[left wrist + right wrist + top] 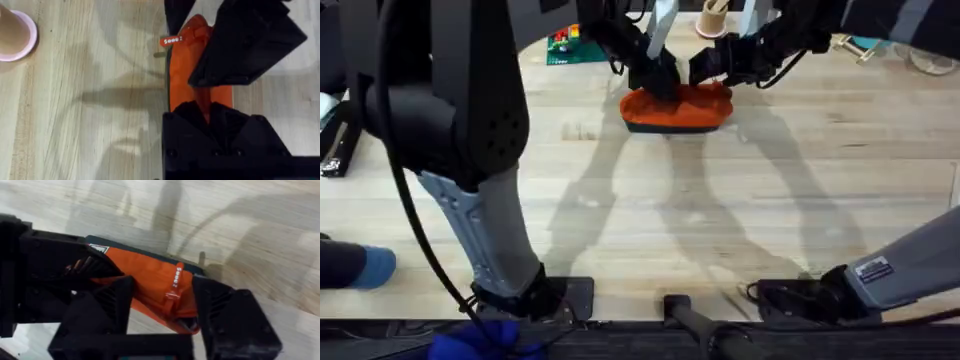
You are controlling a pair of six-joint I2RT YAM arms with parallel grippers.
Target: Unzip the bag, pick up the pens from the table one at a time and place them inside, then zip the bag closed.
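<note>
Orange bag (677,107) was seen upper centre on the bench (640,210), flanked by both pincers; right pincer (162,300) spread around it, left unclear. Zip stage judged unfinished.

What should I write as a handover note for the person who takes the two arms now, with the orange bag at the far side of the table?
Left claw: shut on one end of the bag.
Right claw: at the bag's other end, by the orange ribbon tab; its grip is unclear.
Things: the bag stands upright on the table, far middle, between both claws.
Done: both arms have reached the bag.
Unclear: whether the zipper is open or closed, and where the pens are.
Left: check the zipper and the pens first, then probably finish zipping.
</note>
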